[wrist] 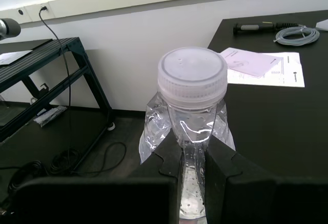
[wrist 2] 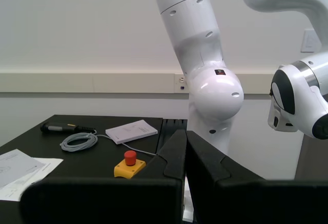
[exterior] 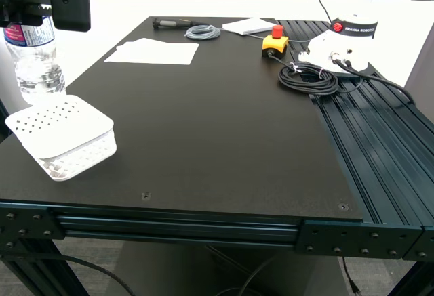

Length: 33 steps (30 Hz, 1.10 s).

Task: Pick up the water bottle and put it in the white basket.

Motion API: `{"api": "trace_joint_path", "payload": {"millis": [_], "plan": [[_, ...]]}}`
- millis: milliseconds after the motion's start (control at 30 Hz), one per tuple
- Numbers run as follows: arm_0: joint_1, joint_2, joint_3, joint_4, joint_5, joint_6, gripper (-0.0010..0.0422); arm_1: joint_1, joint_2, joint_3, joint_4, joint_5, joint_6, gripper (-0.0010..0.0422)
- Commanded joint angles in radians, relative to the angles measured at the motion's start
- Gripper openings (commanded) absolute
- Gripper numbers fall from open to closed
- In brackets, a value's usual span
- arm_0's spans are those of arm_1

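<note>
First hand (wrist: 192, 155): our fingers clamp the water bottle (wrist: 190, 126) just under its white cap, crushing the neck.
Second hand (wrist 2: 185, 157): fingers pressed together, holding nothing, raised above the desk.
Water bottle: hangs upright at the exterior view's left, just behind the white basket (exterior: 62, 137).
White basket: sits tilted on the desk (exterior: 217, 133), open side up.
</note>
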Motion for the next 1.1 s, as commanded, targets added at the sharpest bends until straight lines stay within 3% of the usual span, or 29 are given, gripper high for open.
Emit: {"api": "trace_joint_path", "payload": {"millis": [33, 167, 233, 567, 1100], "plan": [[0.000, 0.000, 0.001, 0.003, 0.000, 0.000, 0.0001, 0.002, -0.001, 0.002, -0.016, -0.004, -0.006, 0.0000], [0.000, 0.000, 0.001, 0.003, 0.000, 0.000, 0.0001, 0.009, 0.000, 0.000, -0.023, 0.105, -0.007, 0.0000], [0.000, 0.000, 0.001, 0.003, 0.000, 0.000, 0.0001, 0.016, -0.001, 0.000, -0.036, 0.117, -0.010, 0.0007], [0.001, 0.000, 0.001, 0.003, 0.000, 0.000, 0.0001, 0.031, -0.001, 0.000, -0.053, 0.120, -0.018, 0.0142], [0.000, 0.000, 0.001, 0.003, 0.000, 0.000, 0.0001, 0.035, -0.001, 0.000, -0.048, 0.119, -0.017, 0.0151]]}}
